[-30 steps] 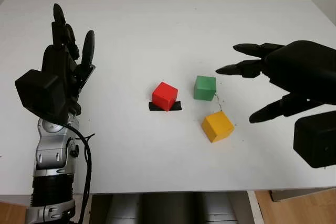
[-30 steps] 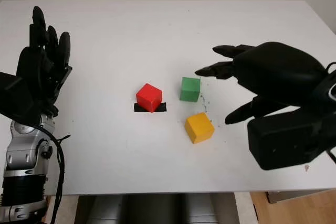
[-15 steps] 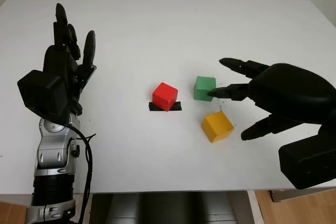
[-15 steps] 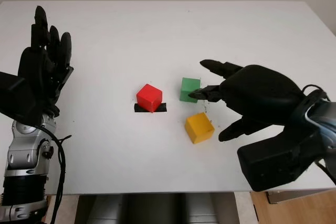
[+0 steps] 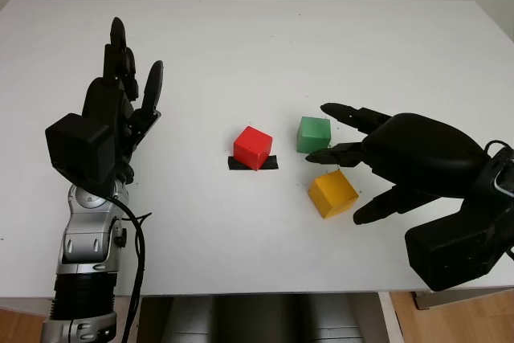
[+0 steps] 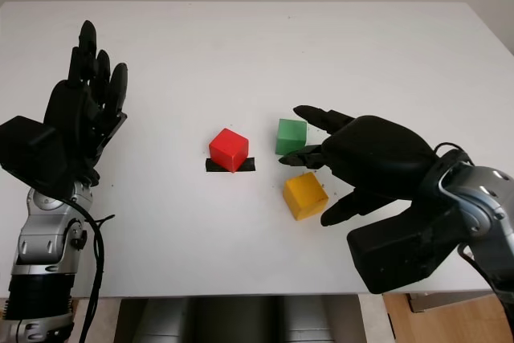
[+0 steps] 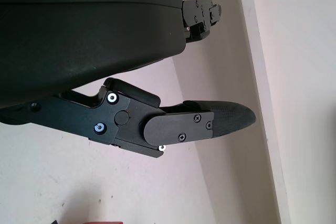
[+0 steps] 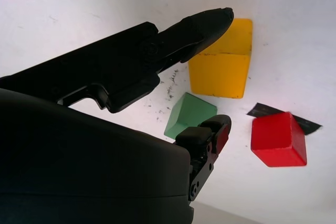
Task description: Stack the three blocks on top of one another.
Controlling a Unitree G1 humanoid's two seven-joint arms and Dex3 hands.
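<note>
Three blocks lie apart near the table's middle. The red block point(image 5: 252, 146) sits on a strip of black tape point(image 5: 266, 164). Right of it is the green block point(image 5: 313, 134), and the yellow block point(image 5: 332, 193) lies in front of the green one. My right hand point(image 5: 337, 160) is open and hovers just right of the green and yellow blocks, its fingertips reaching over them without holding either. In the right wrist view a finger point(image 8: 194, 27) stretches above the yellow block point(image 8: 220, 61), with the green block point(image 8: 189, 115) and red block point(image 8: 278, 139) beyond. My left hand point(image 5: 120, 110) is open, raised at the left.
The white table point(image 5: 241, 54) stretches wide behind and to the left of the blocks. Its front edge runs close below the right hand, and bare floor shows past the front right corner.
My right hand has moved left and lower, from the table's right side to just beside the green and yellow blocks. The left hand has shifted slightly right. The blocks have not moved.
</note>
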